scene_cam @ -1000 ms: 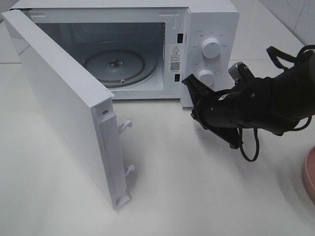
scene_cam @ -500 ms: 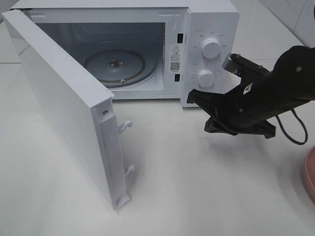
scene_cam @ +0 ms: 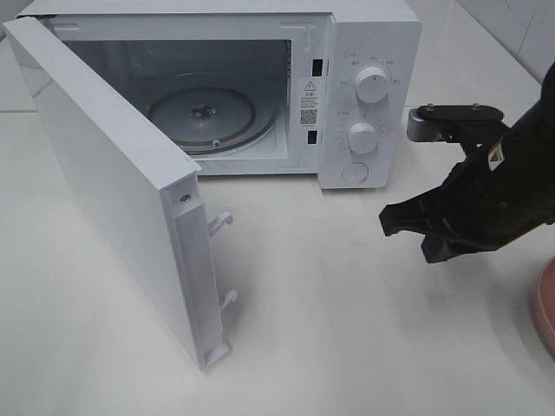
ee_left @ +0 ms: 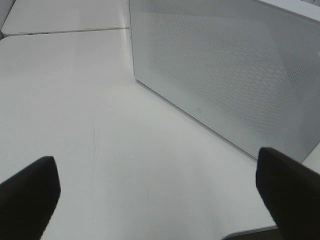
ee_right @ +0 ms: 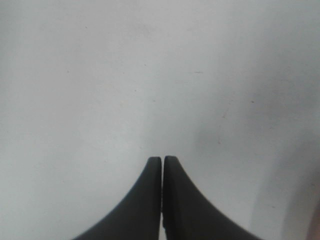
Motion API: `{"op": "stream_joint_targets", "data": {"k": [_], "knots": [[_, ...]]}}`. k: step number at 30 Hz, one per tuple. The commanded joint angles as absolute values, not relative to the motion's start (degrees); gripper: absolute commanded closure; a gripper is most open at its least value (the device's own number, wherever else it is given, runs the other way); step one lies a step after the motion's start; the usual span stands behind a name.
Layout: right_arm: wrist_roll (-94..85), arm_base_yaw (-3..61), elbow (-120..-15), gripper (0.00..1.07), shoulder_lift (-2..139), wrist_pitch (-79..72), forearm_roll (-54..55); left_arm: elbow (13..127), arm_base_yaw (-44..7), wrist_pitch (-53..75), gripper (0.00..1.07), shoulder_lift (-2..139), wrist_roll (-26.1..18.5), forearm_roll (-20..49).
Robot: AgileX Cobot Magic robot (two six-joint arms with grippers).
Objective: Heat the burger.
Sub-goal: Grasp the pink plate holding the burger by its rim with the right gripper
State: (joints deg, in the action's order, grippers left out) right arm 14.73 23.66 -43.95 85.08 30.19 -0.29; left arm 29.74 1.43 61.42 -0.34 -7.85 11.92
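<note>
The burger shows in no view; of the pink plate (scene_cam: 547, 305) only a sliver shows, cut off at the right edge of the high view; the left gripper (ee_left: 160, 187) appears only in its wrist view, fingers wide apart and empty, facing the open door (ee_left: 225, 75); the right gripper (ee_right: 162, 161) hovers over bare table (scene_cam: 347, 338), jaws pressed together on nothing; one microwave (scene_cam: 368, 35), one glass turntable (scene_cam: 204, 113), two knobs (scene_cam: 372, 85).

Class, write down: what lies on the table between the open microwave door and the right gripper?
Nothing: in the high view, only bare white table separates the microwave door from the right gripper.
</note>
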Motion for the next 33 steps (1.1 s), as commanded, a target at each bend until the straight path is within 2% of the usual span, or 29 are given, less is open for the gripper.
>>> {"op": "stream_joint_targets", "data": {"k": [1,15,20,22,25,27,28,29,30,31,32,33], "knots": [[14.0,23.3,-43.8,1.04,81.1,35.5,-4.4,29.6,1.3,61.2,0.07,-0.4,-7.8,12.1],[14.2,23.3,-43.8,0.99,73.8,43.1,-7.3,29.6,1.3,61.2,0.07,-0.4,-7.8,12.1],[14.2,20.8,-43.8,0.93,72.3,46.0,-7.2,29.6,1.3,61.2,0.07,-0.4,-7.8,12.1],[13.5,17.7,-43.8,0.83,72.3,48.0,-7.4,29.6,1.3,61.2,0.07,-0.4,-7.8,12.1],[13.1,17.2,-43.8,0.79,72.3,48.2,-7.6,29.6,1.3,61.2,0.07,-0.4,-7.8,12.1],[12.6,16.7,-43.8,0.61,72.3,48.2,-10.1,29.6,1.3,61.2,0.07,-0.4,-7.8,12.1],[12.6,16.7,-43.8,0.61,72.3,48.2,-10.1,29.6,1.3,61.2,0.07,-0.4,-7.8,12.1],[12.5,16.7,-43.8,0.55,72.3,48.2,-10.8,29.6,1.3,61.2,0.07,-0.4,-7.8,12.1],[12.5,16.7,-43.8,0.44,72.3,48.2,-11.8,29.6,1.3,61.2,0.07,-0.4,-7.8,12.1],[12.5,16.7,-43.8,0.44,72.3,48.2,-11.8,29.6,1.3,61.2,0.07,-0.4,-7.8,12.1],[12.5,16.7,-43.8,0.38,72.3,48.2,-12.6,29.6,1.3,61.2,0.07,-0.4,-7.8,12.1],[12.5,16.7,-43.8,0.27,72.3,47.9,-14.2,29.6,1.3,61.2,0.07,-0.4,-7.8,12.1]]}}
